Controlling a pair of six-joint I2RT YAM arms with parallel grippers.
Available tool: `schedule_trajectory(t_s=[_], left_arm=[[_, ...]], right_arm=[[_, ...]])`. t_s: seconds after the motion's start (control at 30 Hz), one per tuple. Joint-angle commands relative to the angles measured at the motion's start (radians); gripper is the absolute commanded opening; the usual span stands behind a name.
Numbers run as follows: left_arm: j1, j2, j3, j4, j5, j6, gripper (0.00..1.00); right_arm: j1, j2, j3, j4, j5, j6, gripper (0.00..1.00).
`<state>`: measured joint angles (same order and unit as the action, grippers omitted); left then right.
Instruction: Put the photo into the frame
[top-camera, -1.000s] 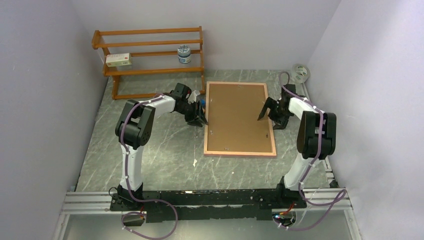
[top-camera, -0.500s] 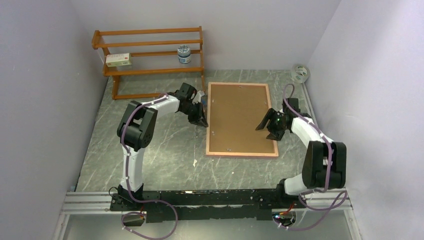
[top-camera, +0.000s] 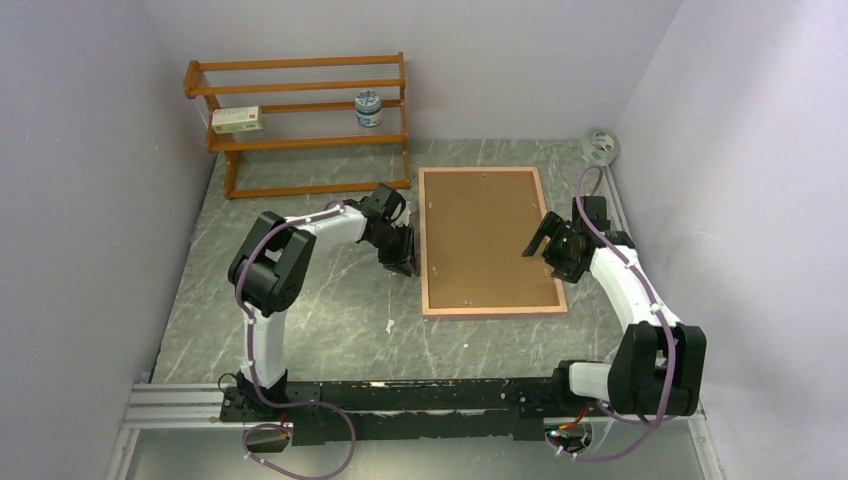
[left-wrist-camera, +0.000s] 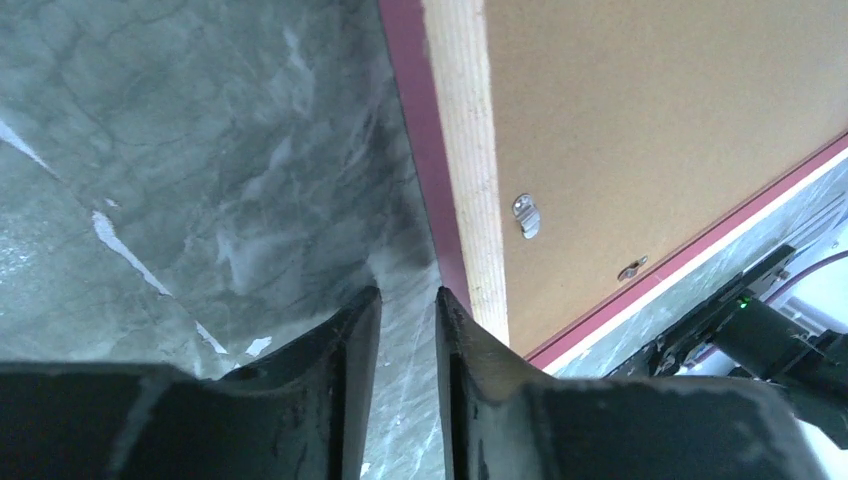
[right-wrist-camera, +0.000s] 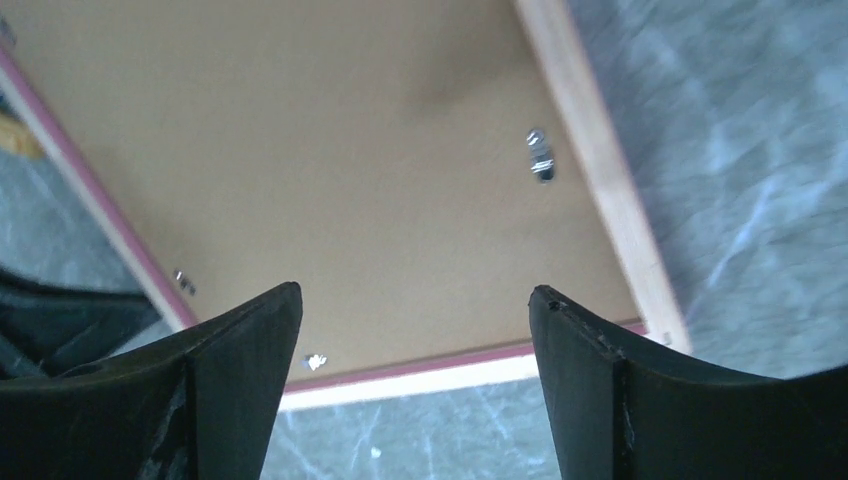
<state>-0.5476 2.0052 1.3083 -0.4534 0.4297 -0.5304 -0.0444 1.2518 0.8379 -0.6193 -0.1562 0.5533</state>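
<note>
The frame (top-camera: 489, 241) lies back-up on the bench (top-camera: 300, 300), toward its far right corner, brown backing sheet (top-camera: 487, 235) seated inside the pink border. The right gripper (top-camera: 541, 238) hovers over the frame's right edge, fingers spread wide, holding nothing. The left gripper (top-camera: 405, 262) sits just beside the frame's left edge, fingers (left-wrist-camera: 345, 345) nearly closed on nothing. The photo is hidden.

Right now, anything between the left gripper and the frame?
Nothing. In the left wrist view the left gripper sits right against the frame edge, only bare table beside it.
</note>
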Motion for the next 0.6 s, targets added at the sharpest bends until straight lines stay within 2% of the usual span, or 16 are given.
schedule_trajectory(t_s=[0.0, 0.1, 0.37, 0.57], left_arm=[[0.000, -0.020, 0.031, -0.069, -0.059, 0.055, 0.38], [0.010, -0.034, 0.068, -0.059, -0.019, 0.048, 0.43], [0.021, -0.024, 0.100, 0.037, 0.040, 0.009, 0.62], [0.028, 0.043, 0.161, 0.011, 0.070, 0.045, 0.64]], right_arm=[[-0.007, 0.056, 0.089, 0.004, 0.236, -0.014, 0.90], [-0.028, 0.123, 0.115, 0.053, 0.260, -0.003, 0.94], [-0.041, 0.303, 0.147, 0.139, 0.206, -0.010, 0.96], [-0.042, 0.297, 0.107, 0.156, 0.091, -0.021, 0.94]])
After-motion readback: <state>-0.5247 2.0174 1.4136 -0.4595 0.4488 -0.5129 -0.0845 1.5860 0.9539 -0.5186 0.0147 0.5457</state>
